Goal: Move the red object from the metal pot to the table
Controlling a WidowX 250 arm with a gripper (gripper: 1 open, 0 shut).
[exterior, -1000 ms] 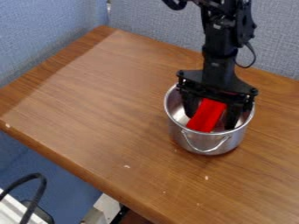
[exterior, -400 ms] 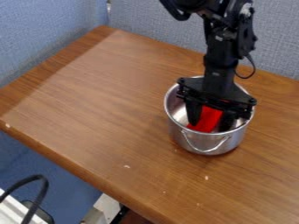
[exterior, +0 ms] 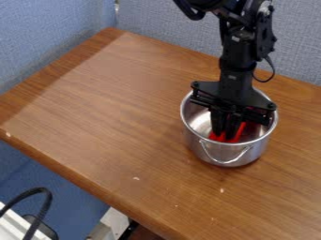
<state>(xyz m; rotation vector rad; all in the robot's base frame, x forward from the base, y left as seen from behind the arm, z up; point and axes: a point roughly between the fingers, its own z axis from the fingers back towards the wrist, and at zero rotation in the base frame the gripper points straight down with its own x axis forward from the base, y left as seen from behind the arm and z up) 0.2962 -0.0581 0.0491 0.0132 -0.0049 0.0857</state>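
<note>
A shiny metal pot [exterior: 201, 142] stands on the right part of the brown wooden table [exterior: 100, 103]. Inside it lies the red object [exterior: 226, 134], only partly visible behind the black fingers. My gripper [exterior: 230, 120] reaches straight down into the pot from above, and its fingers stand close together in front of the red object. The lower end of the block is hidden by the pot's wall.
A blue partition wall stands behind the table. The table's front edge runs diagonally from left to lower right. A black cable [exterior: 22, 208] loops on the floor at the lower left. A wire handle [exterior: 226, 161] hangs at the pot's front.
The gripper's fingers, partly open inside the pot a second ago, have moved a little lower and drawn together in front of the red object.
</note>
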